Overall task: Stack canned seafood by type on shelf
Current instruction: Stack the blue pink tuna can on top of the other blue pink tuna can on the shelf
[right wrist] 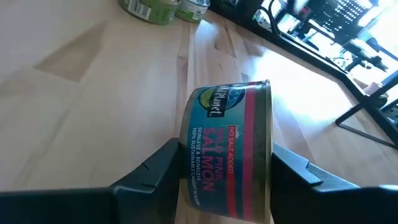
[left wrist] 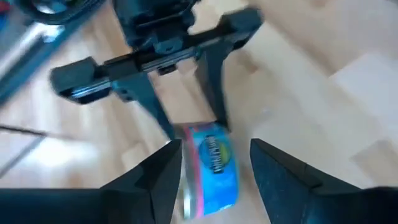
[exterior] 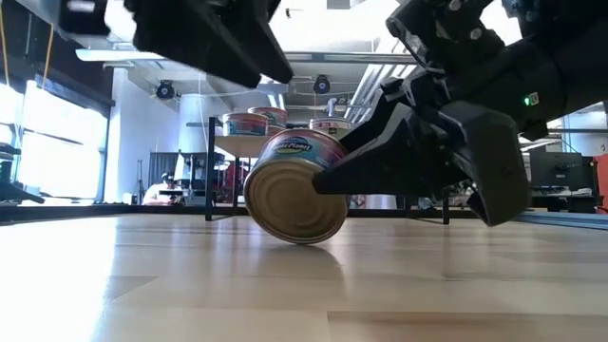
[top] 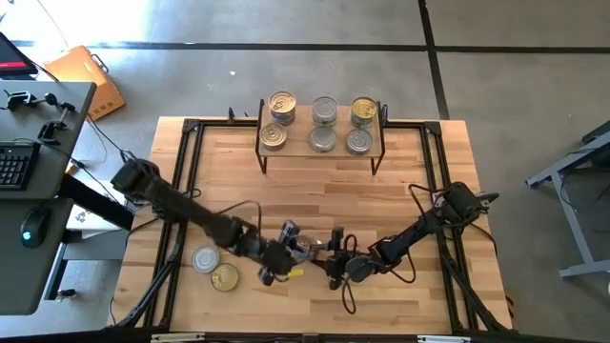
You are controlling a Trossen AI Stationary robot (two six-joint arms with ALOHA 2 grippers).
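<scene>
A short round tin with a blue and pink salmon label (right wrist: 227, 143) stands on its rim near the table's front middle (top: 309, 250). My right gripper (right wrist: 227, 158) is shut on it, reaching in from the table's right. My left gripper (left wrist: 216, 146) faces it from the left, open. Its fingers stand on either side of the same tin, with a gap showing on only one side. The shelf (top: 319, 126) stands at the far middle and carries several stacks of tins, silver-lidded and gold-lidded. Two loose tins, one silver-lidded (top: 205, 258) and one gold-lidded (top: 225, 277), lie flat on the table at front left. My right gripper pinches the tin between its two fingers, one on each flat end (right wrist: 185, 163). The labelled round wall faces back toward the wrist. The fingers come nearly level from the table's right. The tin is held on edge, one ribbed flat end (exterior: 290, 199) facing the near side and its lower rim (exterior: 302, 239) at the tabletop.
Black frame rails (top: 191, 171) run along the table's left, right and far sides. Bare slatted wood lies between the shelf and the grippers. A desk with a keyboard and mouse (top: 29, 162) stands beyond the left edge.
</scene>
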